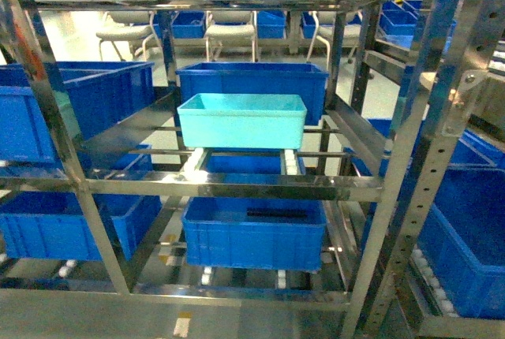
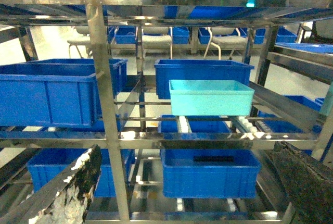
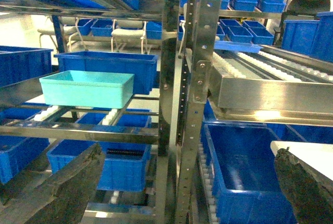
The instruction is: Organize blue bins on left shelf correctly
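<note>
A light turquoise blue bin (image 1: 241, 122) sits on the roller rails of the left shelf's (image 1: 229, 188) middle tier, right in front of a royal-blue crate (image 1: 252, 79). Neither gripper shows in the head view. My left gripper (image 2: 190, 193) stands open, well short of the rack, with the turquoise bin (image 2: 210, 98) ahead and above it. Its dark fingers (image 2: 73, 193) frame the lower corners and hold nothing. My right gripper (image 3: 187, 187) is open too, facing a steel upright. From there the turquoise bin (image 3: 86, 88) is up to the left.
Royal-blue crates fill the rack: one at left on the middle tier (image 1: 75, 106), one below the turquoise bin (image 1: 254, 236), another at lower left (image 1: 63, 225). A second rack at right holds a deep blue crate (image 3: 244, 172). Chairs (image 1: 229, 35) stand behind.
</note>
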